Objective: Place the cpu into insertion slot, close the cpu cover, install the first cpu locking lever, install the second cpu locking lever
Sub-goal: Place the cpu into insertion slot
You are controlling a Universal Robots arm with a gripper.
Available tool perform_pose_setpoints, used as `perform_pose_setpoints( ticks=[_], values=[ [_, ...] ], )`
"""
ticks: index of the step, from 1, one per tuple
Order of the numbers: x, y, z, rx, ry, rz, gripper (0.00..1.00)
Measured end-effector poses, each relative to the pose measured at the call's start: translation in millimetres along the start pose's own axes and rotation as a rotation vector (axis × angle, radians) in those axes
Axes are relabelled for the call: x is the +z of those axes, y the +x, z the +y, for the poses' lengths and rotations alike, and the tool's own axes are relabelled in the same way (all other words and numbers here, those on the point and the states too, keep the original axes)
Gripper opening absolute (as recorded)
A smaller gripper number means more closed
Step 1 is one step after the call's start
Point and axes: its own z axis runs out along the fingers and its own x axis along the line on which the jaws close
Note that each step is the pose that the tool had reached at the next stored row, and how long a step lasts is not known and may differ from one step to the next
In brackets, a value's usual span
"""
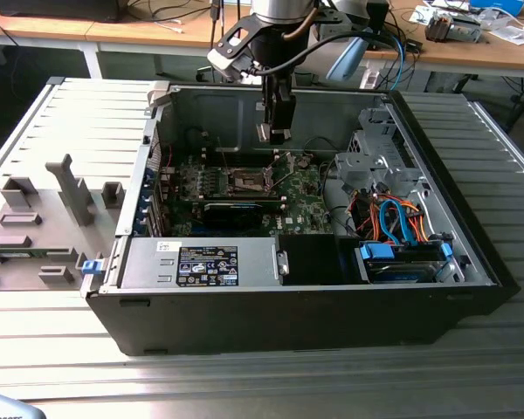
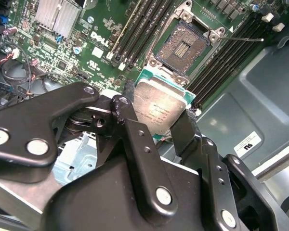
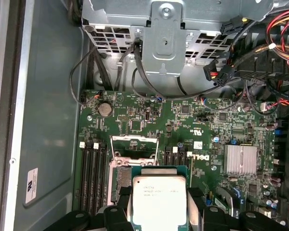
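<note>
jaws clamp the cpu (image 2: pixel 159 108), covering its lower edge.

In the exterior view a ribbed grey metal tabletop (image 1: pixel 271 384) spreads from four round to eight o'clock under even light. A wooden desk (image 1: pixel 157 33) on a white leg (image 1: pixel 92 59) runs along twelve o'clock, strewn with dark cables (image 1: pixel 170 13). Papers (image 1: pixel 506 26) lie toward one o'clock. Dark floor (image 1: pixel 26 65) shows beneath at eleven o'clock, and a grey moulded fixture (image 1: pixel 35 227) sits at nine.

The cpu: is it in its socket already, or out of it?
Out. In the second wrist view the jaws hold the cpu clear of the socket, whose contacts lie bare.
</note>
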Motion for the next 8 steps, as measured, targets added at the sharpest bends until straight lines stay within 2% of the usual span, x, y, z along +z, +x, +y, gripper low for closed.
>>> perform_pose_setpoints(
  ticks=[8],
  values=[
    [0.0, 0.0, 0.0, 0.009, 0.0002, -0.0004, 0.54]
  ],
)
